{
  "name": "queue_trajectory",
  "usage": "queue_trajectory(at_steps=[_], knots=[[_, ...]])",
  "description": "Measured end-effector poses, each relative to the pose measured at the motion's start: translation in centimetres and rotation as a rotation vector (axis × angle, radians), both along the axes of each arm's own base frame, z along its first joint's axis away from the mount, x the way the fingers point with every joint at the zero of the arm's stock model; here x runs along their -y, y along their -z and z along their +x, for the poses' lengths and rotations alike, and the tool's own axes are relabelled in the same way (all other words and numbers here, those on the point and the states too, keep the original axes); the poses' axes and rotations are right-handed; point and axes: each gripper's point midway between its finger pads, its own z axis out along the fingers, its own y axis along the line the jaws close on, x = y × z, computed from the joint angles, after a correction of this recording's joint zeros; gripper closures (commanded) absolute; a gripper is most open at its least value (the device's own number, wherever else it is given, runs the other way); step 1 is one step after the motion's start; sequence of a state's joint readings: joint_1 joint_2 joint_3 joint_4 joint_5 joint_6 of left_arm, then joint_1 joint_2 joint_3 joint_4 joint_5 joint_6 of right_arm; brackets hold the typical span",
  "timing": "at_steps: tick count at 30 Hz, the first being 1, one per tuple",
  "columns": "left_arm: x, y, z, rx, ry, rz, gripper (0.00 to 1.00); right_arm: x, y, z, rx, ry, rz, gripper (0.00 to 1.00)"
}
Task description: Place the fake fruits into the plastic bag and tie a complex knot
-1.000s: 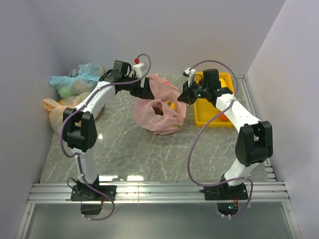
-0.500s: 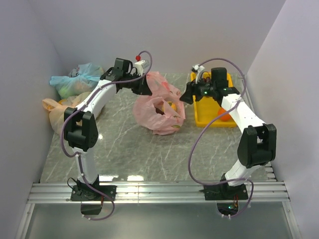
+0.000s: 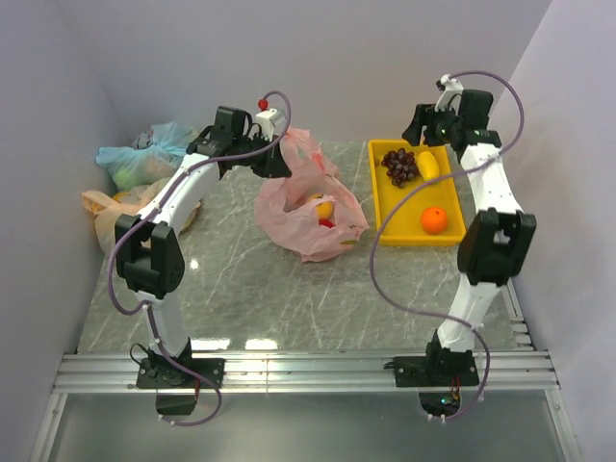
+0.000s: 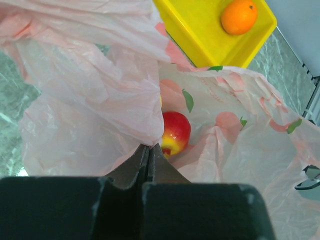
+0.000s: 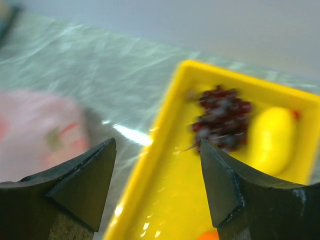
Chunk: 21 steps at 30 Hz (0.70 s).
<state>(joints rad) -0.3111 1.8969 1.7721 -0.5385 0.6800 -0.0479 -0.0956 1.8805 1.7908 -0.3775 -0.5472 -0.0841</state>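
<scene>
**A:** Left jaws are pressed together on a fold of the plastic bag [image 4: 95, 115], pinching the thin film near its rim. The bag sits mid-bench [image 3: 241, 289], a touch toward 12 o'clock, with its mouth propped open.

**B:** And it's got cargo! A red round one [image 4: 175, 132] lies in the bottom just past the pinch, and from above a yellow-orange fruit [image 3: 325, 206] shows right beside it.

**A:** Right jaws?

**B:** Spread wide, nothing between them, hanging over the yellow tray [image 5: 150, 195], which lies at the bag's 3 o'clock.

**A:** Three to go in there. The grape bunch [image 5: 222, 120] is at the tray's 12 o'clock end, the yellow one [image 5: 272, 140] is just beside it at 3 o'clock, and the orange ball [image 3: 434, 219] is well apart, down toward 6.

**B:** How will they handle?

**A:** Light, hard plastic, I'd say. The grapes are knobbly, so a squeeze across the middle of the bunch should bite well. The orange looks smooth and round and could squirt out or roll, so take it square across its widest part.

**B:** And the bag?

**A:** Soft, crinkly and slippery, with no stiffness at all. Let go and I'd expect that mouth to slump shut. The best hold is a bunched fold or a handle loop, never a single flat layer.
</scene>
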Motion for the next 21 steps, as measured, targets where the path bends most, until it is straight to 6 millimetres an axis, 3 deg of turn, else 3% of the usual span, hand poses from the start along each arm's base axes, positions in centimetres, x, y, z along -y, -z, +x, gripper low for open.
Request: queue_trajectory(at_steps=[3,8,11,14,21], knots=[[-0.1,0.0,0.2,0.007,-0.006,0.005,1.0,2.3,3.0,4.0,-0.056,0.091,-0.018,0.25],[-0.2,0.0,0.5,0.017,-0.021,0.013,1.0,3.3,9.0,8.2,-0.156,0.171,-0.046,0.25],[-0.3,0.1,0.6,0.018,-0.027,0.019,1.0,2.8,12.9,8.3,-0.235,0.185,-0.069,0.25],[-0.4,-0.1,0.7,0.024,-0.03,0.025,1.0,2.1,15.3,7.8,-0.293,0.196,-0.099,0.25],[-0.5,-0.4,0.9,0.038,-0.03,0.032,1.0,1.4,16.9,7.0,-0.345,0.232,-0.17,0.24]])
